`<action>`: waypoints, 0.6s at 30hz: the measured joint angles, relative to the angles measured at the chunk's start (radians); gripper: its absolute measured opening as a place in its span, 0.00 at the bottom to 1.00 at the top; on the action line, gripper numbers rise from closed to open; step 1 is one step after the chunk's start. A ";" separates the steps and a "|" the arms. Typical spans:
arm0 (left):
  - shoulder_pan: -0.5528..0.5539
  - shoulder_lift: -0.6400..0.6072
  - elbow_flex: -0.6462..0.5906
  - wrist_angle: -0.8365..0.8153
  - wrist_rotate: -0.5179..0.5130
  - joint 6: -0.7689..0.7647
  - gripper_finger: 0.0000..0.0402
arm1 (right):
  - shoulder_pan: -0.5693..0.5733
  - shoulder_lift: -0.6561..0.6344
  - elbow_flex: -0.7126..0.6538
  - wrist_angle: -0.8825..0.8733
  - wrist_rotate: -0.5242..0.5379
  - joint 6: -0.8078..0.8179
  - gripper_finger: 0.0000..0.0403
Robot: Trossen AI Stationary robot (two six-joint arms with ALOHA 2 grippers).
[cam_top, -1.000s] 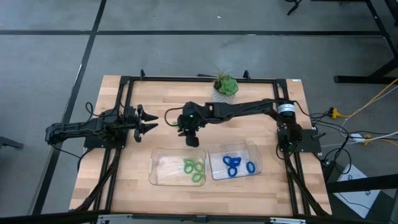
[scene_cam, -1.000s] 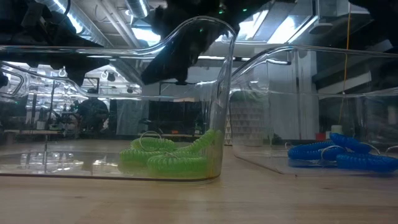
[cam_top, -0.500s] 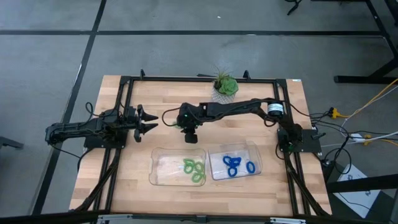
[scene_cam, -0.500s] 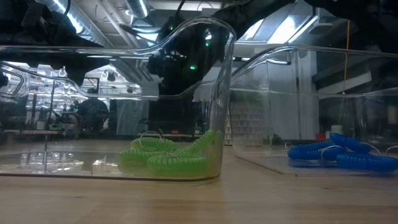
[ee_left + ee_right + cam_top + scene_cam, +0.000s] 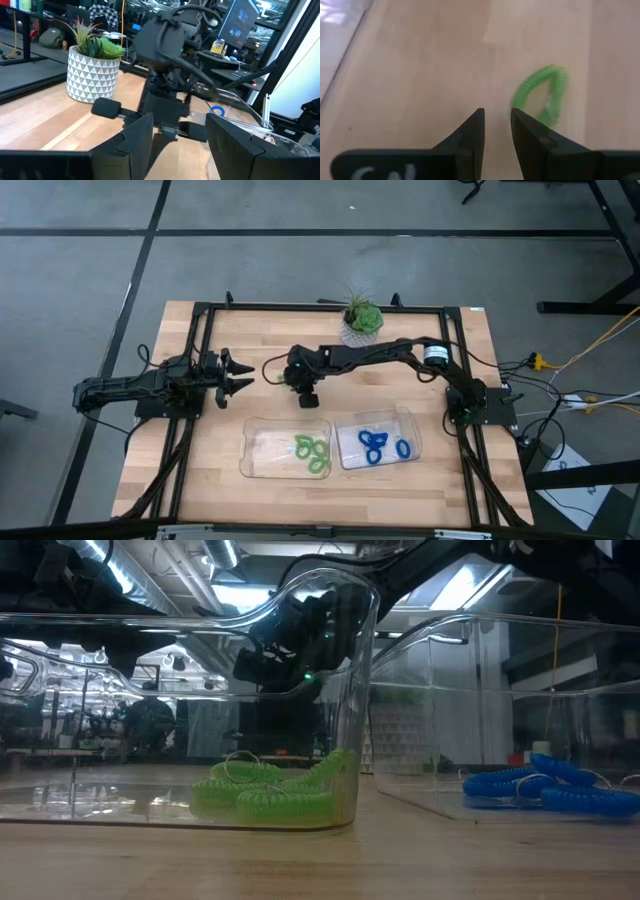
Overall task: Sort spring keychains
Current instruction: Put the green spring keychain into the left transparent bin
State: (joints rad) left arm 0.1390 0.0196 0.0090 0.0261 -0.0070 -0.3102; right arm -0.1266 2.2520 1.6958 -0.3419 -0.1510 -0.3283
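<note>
Green keychains lying in left clear tray, blue keychains in right clear tray. Behind trays, right tool hovering over tabletop, fingers slightly parted, grasping nothing, loose green keychain lying just beside fingertips. Left tool waiting at left, released.

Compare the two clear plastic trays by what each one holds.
The left clear plastic tray holds light green coiled keychains; the right clear plastic tray holds bright blue coiled keychains. The green coils crowd the left tray's end nearest the other tray, leaving most of its floor bare, while the blue ones spread more across the right tray. Both trays are transparent, sit side by side on the wooden table, and hold only one colour each.
</note>
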 joint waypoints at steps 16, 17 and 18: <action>0.000 0.000 0.000 0.000 0.000 0.000 0.44 | -0.035 0.038 0.000 0.112 -0.085 0.093 0.23; 0.000 0.000 0.000 0.000 0.000 0.000 0.44 | -0.036 0.047 0.000 0.102 -0.085 0.092 0.23; 0.000 0.000 0.000 0.000 0.000 0.000 0.44 | -0.036 0.056 0.001 0.120 -0.085 0.092 0.23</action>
State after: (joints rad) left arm 0.1392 0.0193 0.0091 0.0259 -0.0069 -0.3101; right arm -0.1627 2.3077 1.6966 -0.2219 -0.2363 -0.2363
